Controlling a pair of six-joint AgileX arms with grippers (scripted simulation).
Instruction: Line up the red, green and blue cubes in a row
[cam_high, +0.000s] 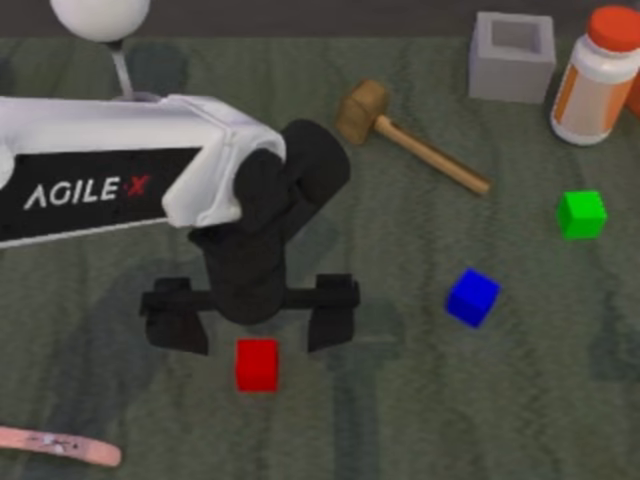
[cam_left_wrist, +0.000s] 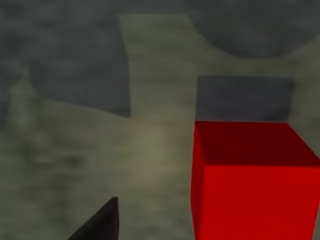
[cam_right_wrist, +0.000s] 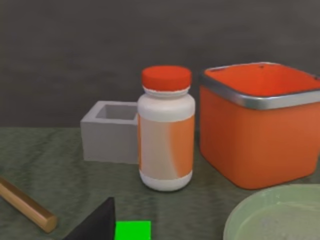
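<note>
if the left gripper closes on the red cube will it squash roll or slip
Probably none of these. The red cube looks rigid, with flat faces and sharp edges, so it should not roll and likely sits stable on the table. Its sides look smooth, so it might slip under a light squeeze. The left gripper has its jaws open wide beside it.

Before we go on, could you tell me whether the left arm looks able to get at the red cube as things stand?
Probably yes: the left gripper hangs open right beside the red cube, with nothing between them.
</note>
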